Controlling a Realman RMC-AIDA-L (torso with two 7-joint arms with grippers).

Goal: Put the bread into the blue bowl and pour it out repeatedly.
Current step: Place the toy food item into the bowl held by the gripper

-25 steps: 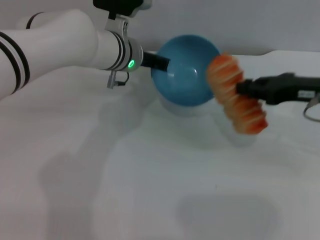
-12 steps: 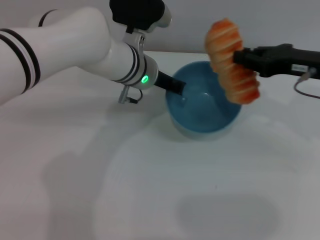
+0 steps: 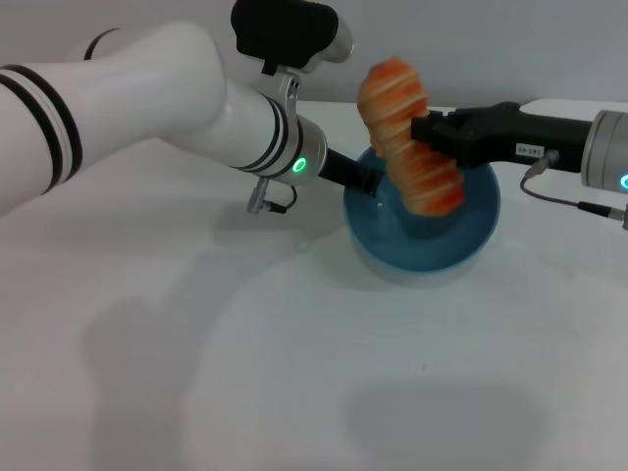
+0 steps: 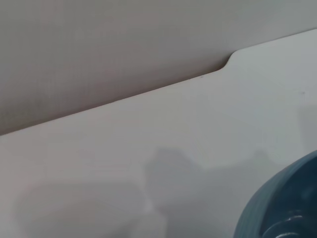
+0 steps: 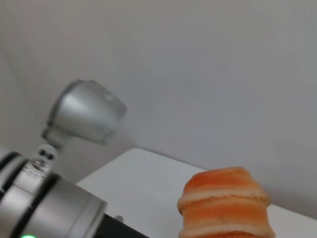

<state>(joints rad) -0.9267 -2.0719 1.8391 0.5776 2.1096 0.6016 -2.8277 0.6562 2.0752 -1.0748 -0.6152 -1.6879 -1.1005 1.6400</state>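
On the white bench (image 3: 294,373), the blue bowl (image 3: 476,240), gripped at its rim by the left gripper (image 3: 368,182), has been moved to the front right while the right gripper (image 3: 424,132), clamped on the bread (image 3: 407,147), has swung it above, ready to drop.

Left gripper (image 3: 365,178): reaching in from left, clamped on bowl rim. Right gripper (image 3: 424,130): extended from right, closed on loaf.

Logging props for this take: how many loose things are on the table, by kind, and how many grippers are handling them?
Bread: 1, held by the right gripper
Blue bowl: 1, held at its rim by the left gripper
Grippers: 2
Total: 2 things, 2 grippers
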